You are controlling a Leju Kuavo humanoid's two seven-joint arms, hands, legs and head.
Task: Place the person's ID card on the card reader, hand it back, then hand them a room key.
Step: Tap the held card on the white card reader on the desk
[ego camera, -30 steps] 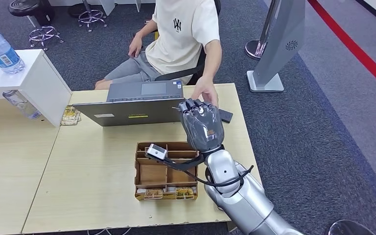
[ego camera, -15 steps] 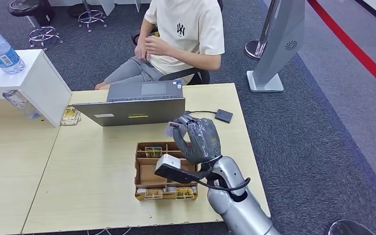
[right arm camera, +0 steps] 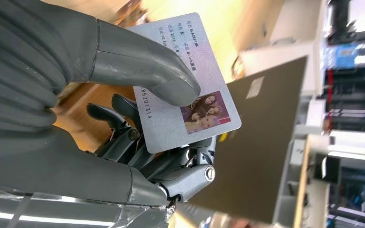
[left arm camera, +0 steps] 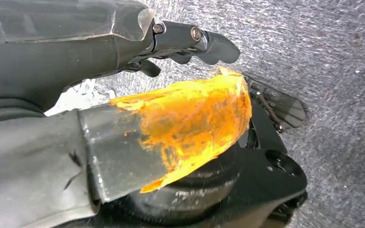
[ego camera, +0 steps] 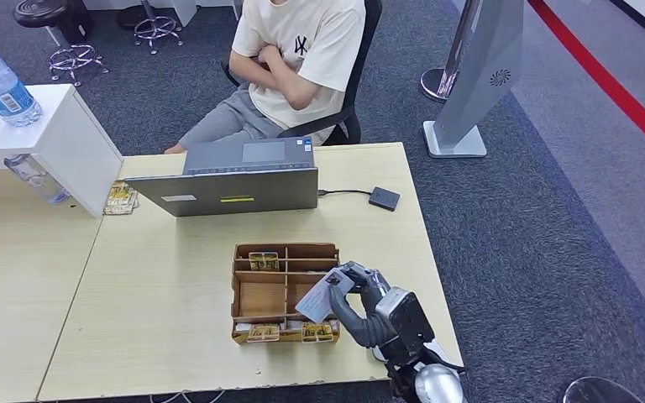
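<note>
A pale wooden table (ego camera: 176, 277) carries a grey laptop (ego camera: 231, 179), a compartmented wooden tray (ego camera: 256, 298) and a black card reader (ego camera: 384, 198).

The ID card (right arm camera: 185, 85) reads "BLACKPINK" and "85201314"; the person's shirt (ego camera: 302, 42) shows "NY".

right hand (ego camera: 359, 304) low and drawn in, thumb (right arm camera: 142, 66) and fingers pinching the id card (right arm camera: 183, 80); left hand (left arm camera: 123, 42) hangs, fingers open.
</note>
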